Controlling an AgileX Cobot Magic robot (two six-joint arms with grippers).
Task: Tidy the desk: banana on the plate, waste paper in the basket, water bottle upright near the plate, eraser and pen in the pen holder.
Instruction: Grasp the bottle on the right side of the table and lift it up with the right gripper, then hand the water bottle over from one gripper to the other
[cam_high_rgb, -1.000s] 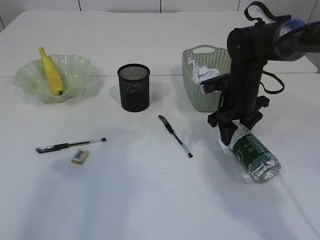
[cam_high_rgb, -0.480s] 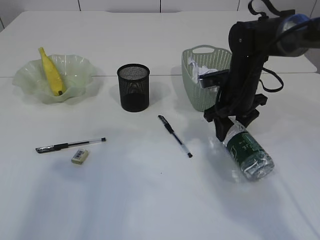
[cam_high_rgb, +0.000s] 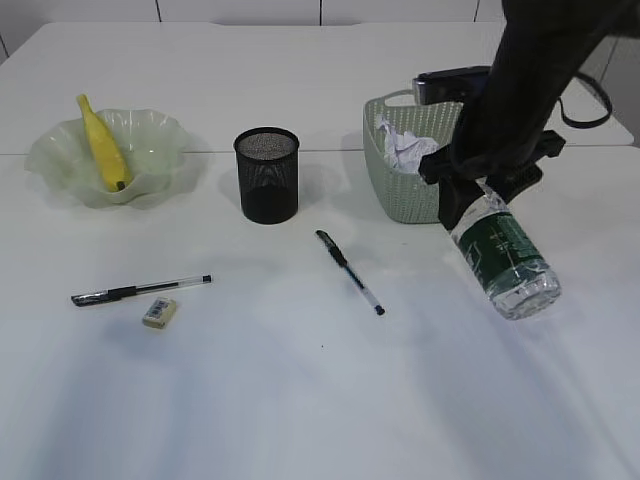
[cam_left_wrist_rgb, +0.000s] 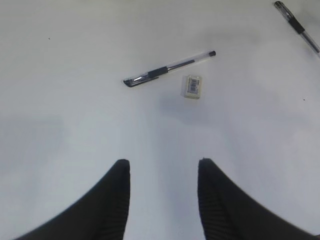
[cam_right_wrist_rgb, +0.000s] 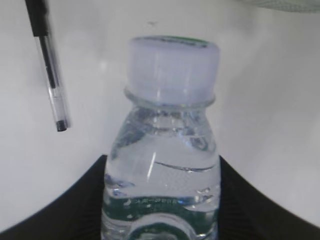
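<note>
White desk (cam_high_rgb: 300, 400); right fingers (cam_right_wrist_rgb: 235, 200) clamp tilted clear green-labelled water bottle (cam_high_rgb: 500, 255); left fingers (cam_left_wrist_rgb: 117, 192) apart, empty.

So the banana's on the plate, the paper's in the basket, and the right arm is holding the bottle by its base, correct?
Not quite. The right gripper holds the water bottle near its neck, below the cap; the base hangs free, tilted down. The exterior view shows this, and the right wrist view shows the jaws flanking the shoulder. The banana is on the plate and the waste paper in the basket.

The right gripper (cam_high_rgb: 470, 195) hangs raised, jaws clamped on the water bottle (cam_high_rgb: 503, 260). The left gripper (cam_left_wrist_rgb: 162, 200) hovers, jaws parted and empty.
</note>
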